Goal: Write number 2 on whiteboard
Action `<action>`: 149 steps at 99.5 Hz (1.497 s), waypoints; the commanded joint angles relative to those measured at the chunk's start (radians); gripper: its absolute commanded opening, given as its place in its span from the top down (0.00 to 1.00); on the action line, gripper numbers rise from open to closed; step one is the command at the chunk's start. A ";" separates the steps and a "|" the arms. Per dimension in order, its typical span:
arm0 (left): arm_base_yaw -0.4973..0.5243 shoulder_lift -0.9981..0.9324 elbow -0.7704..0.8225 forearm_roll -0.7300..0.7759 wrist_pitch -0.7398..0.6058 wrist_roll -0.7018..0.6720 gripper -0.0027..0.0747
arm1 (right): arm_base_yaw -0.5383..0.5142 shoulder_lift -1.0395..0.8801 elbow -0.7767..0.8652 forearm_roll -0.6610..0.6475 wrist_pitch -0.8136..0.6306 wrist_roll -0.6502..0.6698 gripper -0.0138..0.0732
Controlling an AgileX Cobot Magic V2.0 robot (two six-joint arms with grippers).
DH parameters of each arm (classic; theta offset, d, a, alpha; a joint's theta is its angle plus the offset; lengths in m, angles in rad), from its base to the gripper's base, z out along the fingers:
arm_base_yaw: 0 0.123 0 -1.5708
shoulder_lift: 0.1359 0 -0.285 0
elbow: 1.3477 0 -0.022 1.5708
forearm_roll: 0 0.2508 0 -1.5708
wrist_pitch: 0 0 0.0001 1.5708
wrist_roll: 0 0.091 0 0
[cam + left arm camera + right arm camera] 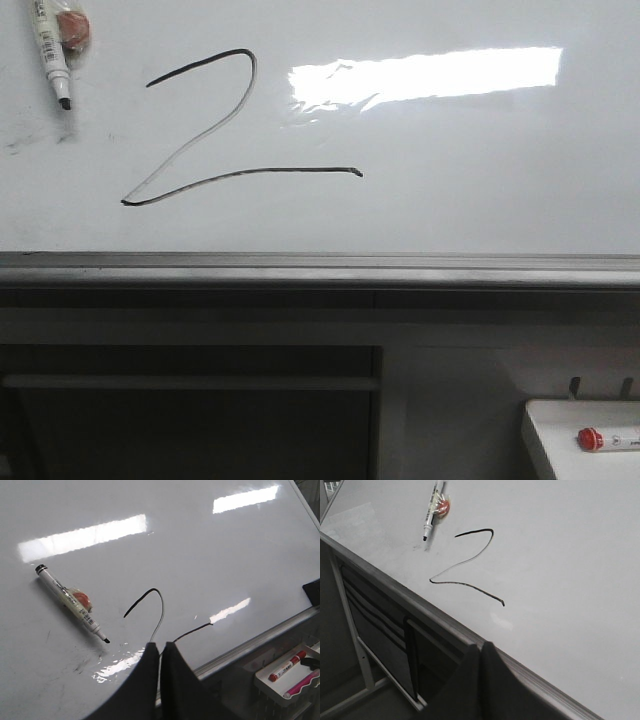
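The number 2 (290,170) is drawn in thin black line on the glossy whiteboard (480,180), left of a bright glare. It also shows as the number 2 (162,607) in the left wrist view and the number 2 (475,530) in the right wrist view. An uncapped white marker (52,50) rests against the board up and left of the 2, beside a small orange lump. My left gripper (160,644) is shut and holds nothing, in front of the 2's lower part. My right gripper (481,644) is shut and holds nothing, over the board's grey rail (445,622). Neither gripper shows in the front view.
A grey metal rail (320,262) runs along the board's lower edge, with a dark frame below it. A small white tray (545,440) at the lower right holds a red-capped marker (605,438); a pink marker (302,684) lies beside it. Faint dark smudges (25,145) mark the board's left.
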 commanded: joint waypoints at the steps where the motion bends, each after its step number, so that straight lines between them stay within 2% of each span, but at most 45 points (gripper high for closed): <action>1: 0.006 0.012 -0.007 -0.011 -0.073 -0.006 0.99 | -0.006 0.007 -0.028 0.007 -0.072 -0.011 0.92; 10: 0.025 -0.005 0.033 0.002 -0.087 -0.004 0.99 | -0.006 0.007 -0.028 0.007 -0.072 -0.011 0.92; 22: 0.096 -0.056 0.136 0.125 -0.226 -0.013 0.99 | -0.006 0.007 -0.028 0.007 -0.072 -0.011 0.92; 37: 0.231 -0.119 0.302 0.225 -0.408 -0.174 0.99 | -0.006 0.007 -0.028 0.007 -0.072 -0.011 0.92; 49: 0.282 -0.117 0.372 0.250 -0.373 -0.254 0.99 | -0.006 0.007 -0.028 0.007 -0.069 -0.011 0.92; 67: 0.282 -0.117 0.464 0.259 -0.320 -0.325 0.99 | -0.006 0.007 -0.028 0.007 -0.069 -0.011 0.92; 73: 0.282 -0.117 0.464 0.259 -0.258 -0.325 0.99 | -0.006 0.007 -0.028 0.007 -0.069 -0.011 0.92; 149: 0.282 -0.117 0.464 0.253 -0.258 -0.329 0.99 | -0.006 0.007 -0.028 0.007 -0.069 -0.011 0.92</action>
